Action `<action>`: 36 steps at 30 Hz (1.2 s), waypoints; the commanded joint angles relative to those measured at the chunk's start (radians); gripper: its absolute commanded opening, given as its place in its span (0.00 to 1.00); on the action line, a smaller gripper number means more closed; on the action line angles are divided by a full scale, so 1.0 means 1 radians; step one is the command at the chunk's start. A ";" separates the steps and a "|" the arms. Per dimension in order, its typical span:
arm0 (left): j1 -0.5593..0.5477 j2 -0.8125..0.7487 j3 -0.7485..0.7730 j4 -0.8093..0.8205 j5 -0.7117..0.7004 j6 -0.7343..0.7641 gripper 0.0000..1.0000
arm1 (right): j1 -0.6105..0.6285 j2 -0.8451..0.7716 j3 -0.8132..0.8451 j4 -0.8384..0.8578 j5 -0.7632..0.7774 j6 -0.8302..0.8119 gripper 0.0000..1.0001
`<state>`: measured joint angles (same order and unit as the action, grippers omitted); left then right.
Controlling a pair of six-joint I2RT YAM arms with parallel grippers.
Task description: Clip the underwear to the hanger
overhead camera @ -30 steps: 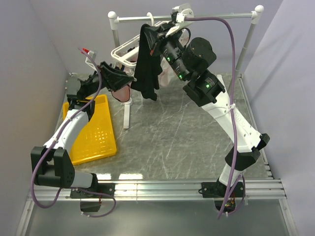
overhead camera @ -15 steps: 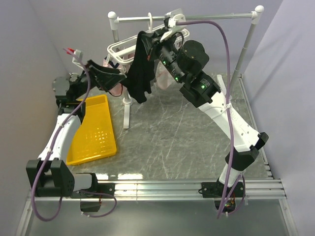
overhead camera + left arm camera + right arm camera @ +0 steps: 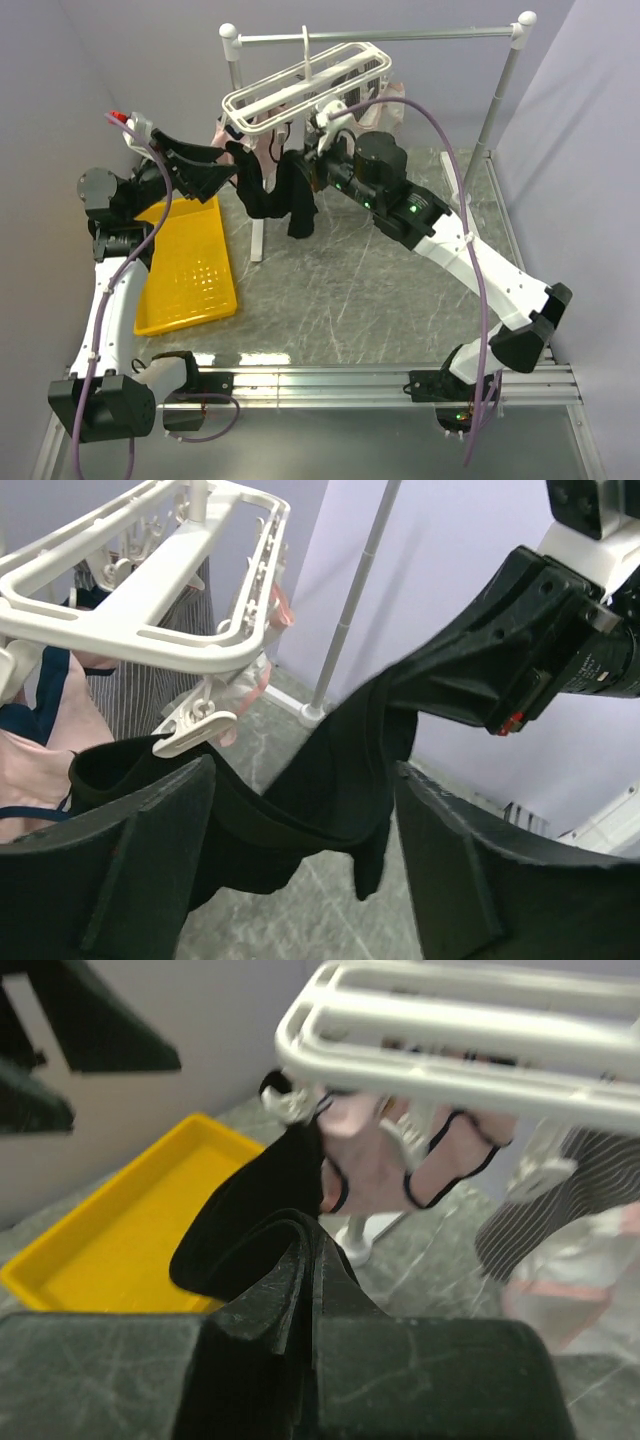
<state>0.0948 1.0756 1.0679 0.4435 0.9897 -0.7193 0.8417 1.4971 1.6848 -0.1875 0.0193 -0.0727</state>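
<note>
We see the two right fingers (image 3: 430, 1380) squeezed tight together on one end of the one soft black cloth underwear (image 3: 260, 1210). The two left fingers (image 3: 150, 860) are spread wide apart. The underwear hangs just beyond their tips, and they do not pinch it.

The underwear sags in the air between the two arms, just under the one white plastic hanger with bars (image 3: 250, 100). Its top corner reaches up to one small white clip (image 3: 195, 725) on the hanger. We cannot tell if the clip bites it.

The hanger hangs by its hook from the one grey metal rail stand (image 3: 400, 35). Three more clothes hang on it: one pale pink briefs with dark trim (image 3: 370, 1160), one grey striped cloth (image 3: 560, 1190) and one whitish cloth with pink trim. One yellow plastic tray (image 3: 190, 270) lies on the grey stone counter (image 3: 370, 270), below the left arm.
</note>
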 commanded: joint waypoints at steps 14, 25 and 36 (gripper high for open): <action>-0.325 0.010 0.242 -0.540 -0.290 0.569 0.52 | -0.025 -0.117 -0.237 0.034 -0.142 0.123 0.00; -0.699 0.067 0.196 -0.451 -0.925 0.456 0.60 | -0.104 -0.118 -0.303 0.083 -0.223 0.284 0.00; -0.716 0.169 0.178 -0.237 -1.025 0.389 0.59 | -0.139 -0.115 -0.338 0.164 -0.243 0.324 0.00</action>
<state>-0.6178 1.2739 1.2438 0.0402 -0.0162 -0.3344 0.7174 1.4052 1.3506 -0.1032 -0.2047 0.2283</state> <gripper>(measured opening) 0.579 0.033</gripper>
